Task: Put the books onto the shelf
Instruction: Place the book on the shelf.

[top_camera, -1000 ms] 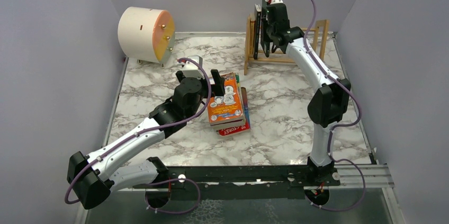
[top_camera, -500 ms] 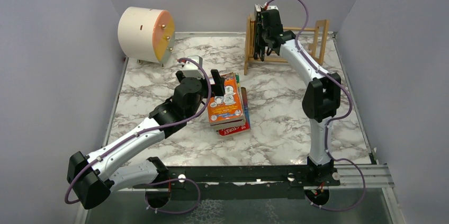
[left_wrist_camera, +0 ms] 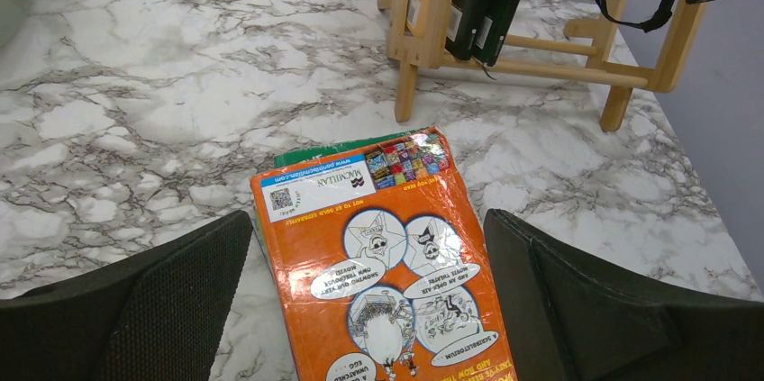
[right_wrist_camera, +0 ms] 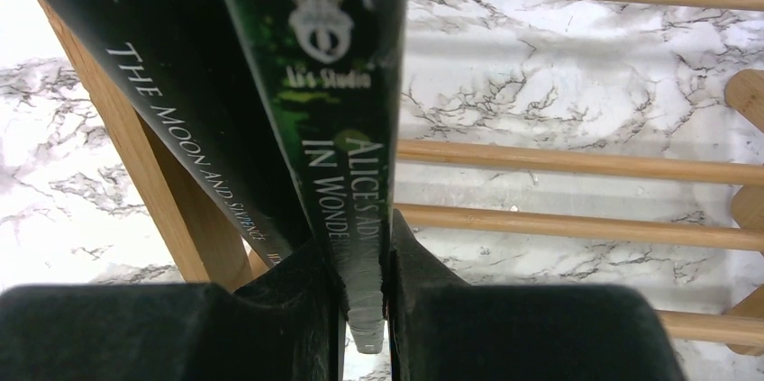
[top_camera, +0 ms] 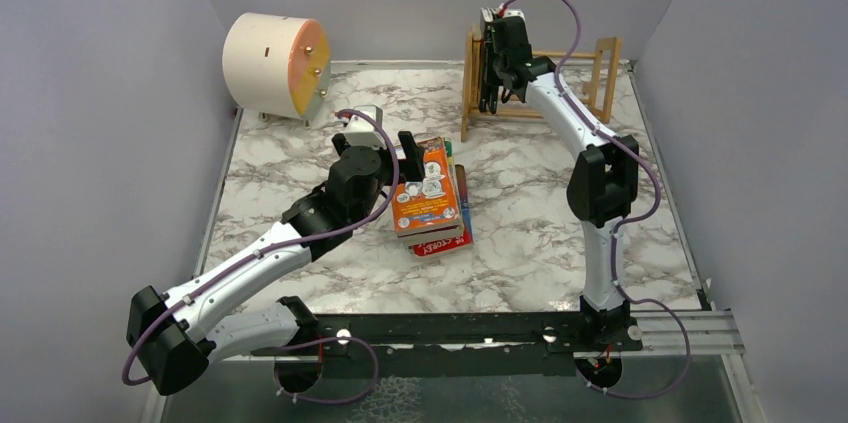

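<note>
A pile of books (top_camera: 432,205) lies mid-table, an orange one (left_wrist_camera: 383,246) on top and a red one (top_camera: 446,244) at the bottom. My left gripper (top_camera: 402,155) hangs open over the pile's left end, its fingers (left_wrist_camera: 144,309) on either side of the orange cover. The light-wood shelf (top_camera: 606,65) stands at the back right. At its left end, my right gripper (top_camera: 492,78) is shut on an upright dark green book (right_wrist_camera: 333,129). That book leans next to a black book (right_wrist_camera: 153,84) standing against the shelf's end frame (right_wrist_camera: 185,210).
A cream cylinder with an orange face (top_camera: 273,64) sits at the back left. Grey walls close in the marble table (top_camera: 300,153) on three sides. The shelf's rails (right_wrist_camera: 577,160) right of the green book are bare.
My right arm has moved down with the green book, lowering it beside the black book at the shelf's left end. The left arm and the pile have not moved.
</note>
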Motion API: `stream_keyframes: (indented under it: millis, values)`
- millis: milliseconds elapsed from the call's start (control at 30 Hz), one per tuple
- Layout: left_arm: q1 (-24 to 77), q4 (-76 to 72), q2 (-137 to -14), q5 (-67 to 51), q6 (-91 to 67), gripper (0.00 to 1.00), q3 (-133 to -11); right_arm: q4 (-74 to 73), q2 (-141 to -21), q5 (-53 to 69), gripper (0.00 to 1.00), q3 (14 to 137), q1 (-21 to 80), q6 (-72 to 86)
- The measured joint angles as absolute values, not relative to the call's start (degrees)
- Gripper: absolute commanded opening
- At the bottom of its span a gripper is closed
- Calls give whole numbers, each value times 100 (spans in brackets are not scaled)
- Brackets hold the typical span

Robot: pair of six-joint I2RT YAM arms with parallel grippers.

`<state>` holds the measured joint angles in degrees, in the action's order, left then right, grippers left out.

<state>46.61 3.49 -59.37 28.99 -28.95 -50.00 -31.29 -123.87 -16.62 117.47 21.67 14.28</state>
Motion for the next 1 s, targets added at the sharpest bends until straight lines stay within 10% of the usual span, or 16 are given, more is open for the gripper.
stream_keyframes:
  millis: [1000]
  values:
    - [4661,362,-5935,2932,-2904,99,-5000,-2659,-11085,-1667,27,10584,2167,1627]
